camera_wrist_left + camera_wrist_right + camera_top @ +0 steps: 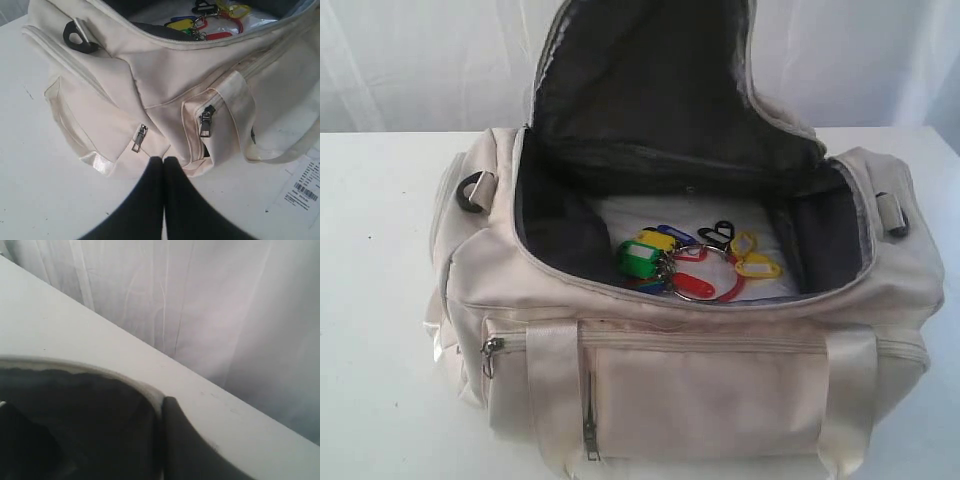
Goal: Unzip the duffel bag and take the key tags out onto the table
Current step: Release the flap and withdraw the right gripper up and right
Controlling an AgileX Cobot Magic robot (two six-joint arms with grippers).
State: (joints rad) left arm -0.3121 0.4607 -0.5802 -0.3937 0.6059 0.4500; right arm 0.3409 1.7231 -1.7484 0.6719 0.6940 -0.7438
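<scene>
One duffel bag is sitting unzipped on the white counter, with bare surface lying open to either side. One bunch of key tags is resting on the bag's floor, near the front rim. The left end effector is hovering pinched shut beside two zipper pulls — only its camera is catching a barcode tag. The right end effector is pinching the raised flap.
</scene>
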